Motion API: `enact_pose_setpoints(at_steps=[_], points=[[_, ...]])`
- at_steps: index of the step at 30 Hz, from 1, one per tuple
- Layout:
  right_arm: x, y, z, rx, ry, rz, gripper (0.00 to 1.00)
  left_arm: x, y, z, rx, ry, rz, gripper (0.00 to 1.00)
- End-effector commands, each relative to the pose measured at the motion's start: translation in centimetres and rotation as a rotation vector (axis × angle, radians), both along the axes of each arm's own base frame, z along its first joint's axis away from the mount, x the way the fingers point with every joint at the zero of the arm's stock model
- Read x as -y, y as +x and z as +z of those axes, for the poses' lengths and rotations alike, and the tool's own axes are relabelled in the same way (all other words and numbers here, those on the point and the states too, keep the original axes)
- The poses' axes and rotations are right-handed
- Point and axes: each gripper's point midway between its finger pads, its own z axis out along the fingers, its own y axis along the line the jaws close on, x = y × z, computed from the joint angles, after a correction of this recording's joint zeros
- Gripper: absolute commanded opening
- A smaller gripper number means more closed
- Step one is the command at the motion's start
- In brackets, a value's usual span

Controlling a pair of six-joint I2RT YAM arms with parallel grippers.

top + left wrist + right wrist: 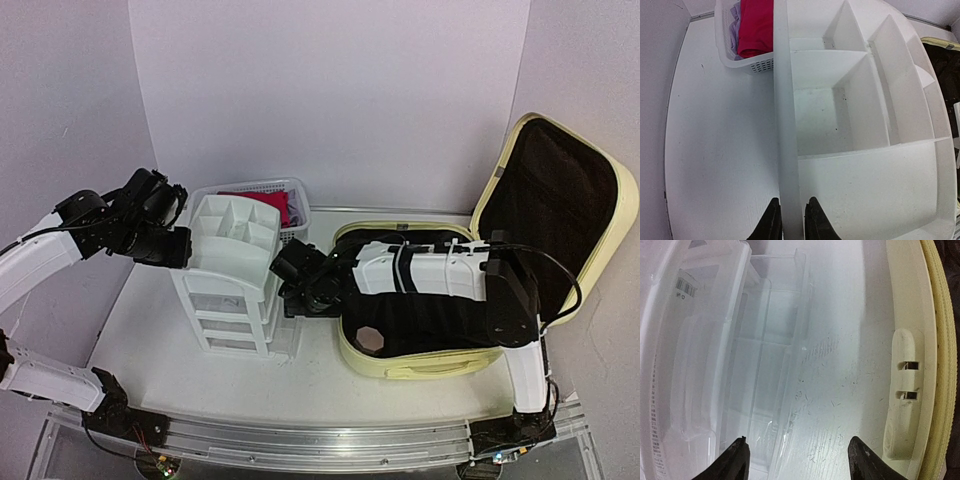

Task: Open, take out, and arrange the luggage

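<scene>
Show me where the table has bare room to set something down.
Widest bare patch: table left of the organizer. A narrower strip runs before the organizer and luggage, along the rail. Crowded: the gap between them holds the open right claw; the basket fills the space behind the organizer.

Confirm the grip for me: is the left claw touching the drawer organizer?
Touching. Left wrist view: the left claw clamps the drawer organizer by its rim, fingers pressed on both sides.

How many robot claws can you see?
2. The left gripper clamps the rim of the drawer organizer; the right gripper hangs open between that organizer and the luggage. None seems hidden.
</scene>
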Motion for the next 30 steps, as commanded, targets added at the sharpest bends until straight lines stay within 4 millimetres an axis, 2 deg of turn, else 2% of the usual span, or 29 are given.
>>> enact_pose_setpoints(at_steps=[1,5,10,14,16,17,21,30], points=[[-0.7,1.4,0.6,0.017,0.030,-0.019,0.67,-1.3,-1.1,-1.3,-0.042,0.060,0.007,0.17],[-0.9,1.4,-1.1,-0.010,0.027,-0.045,0.66,-1.5,-1.1,-1.2,-0.036,0.057,0.010,0.17],[-0.4,1.6,-2.2,-0.011,0.001,-0.066,0.54,-1.8,-1.2,-1.2,-0.029,0.063,0.023,0.17],[0.7,1.5,-3.0,-0.014,-0.031,-0.088,0.44,-2.3,-1.1,-1.4,-0.023,0.076,0.041,0.17],[1.8,1.3,-3.2,-0.012,-0.060,-0.108,0.40,-2.4,-1.1,-1.3,-0.017,0.082,0.046,0.17],[3.0,1.1,-3.4,-0.014,-0.106,-0.129,0.37,-2.6,-1.1,-1.2,-0.012,0.085,0.053,0.17],[5.3,0.8,-3.1,-0.010,-0.186,-0.173,0.31,-3.6,-1.2,-0.4,0.023,0.104,0.082,0.17],[6.2,0.6,-2.0,0.006,-0.218,-0.153,0.24,-5.1,-1.6,-0.1,0.033,0.151,0.114,0.17]])
